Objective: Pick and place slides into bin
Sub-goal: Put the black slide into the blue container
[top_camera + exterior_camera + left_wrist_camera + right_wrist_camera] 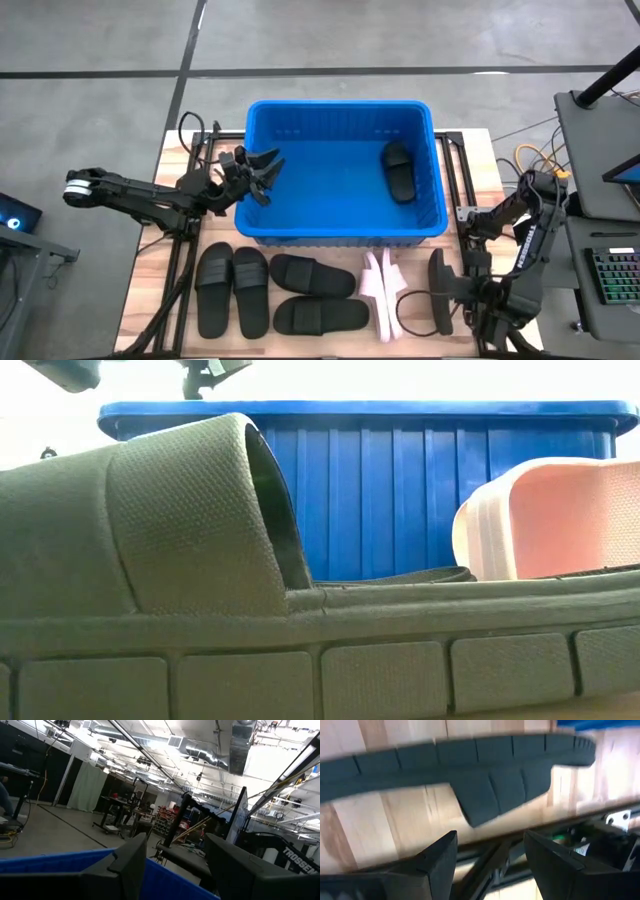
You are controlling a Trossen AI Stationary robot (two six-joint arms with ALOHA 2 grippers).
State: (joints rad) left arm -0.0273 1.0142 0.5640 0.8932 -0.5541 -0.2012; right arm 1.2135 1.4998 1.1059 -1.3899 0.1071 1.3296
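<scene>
one black slide (399, 170) in blue bin (340, 232); left gripper (262, 172) jaws half open, empty, over rim; right gripper (462, 300) jaws half open, empty, beside upright slide (440, 292).

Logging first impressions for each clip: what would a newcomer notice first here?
The bright blue bin at the table's middle, with one black slide already inside. Then the row of slides in front of it, five black and a pale pink pair, and the left gripper over the bin's left rim, fingers open and empty.
</scene>
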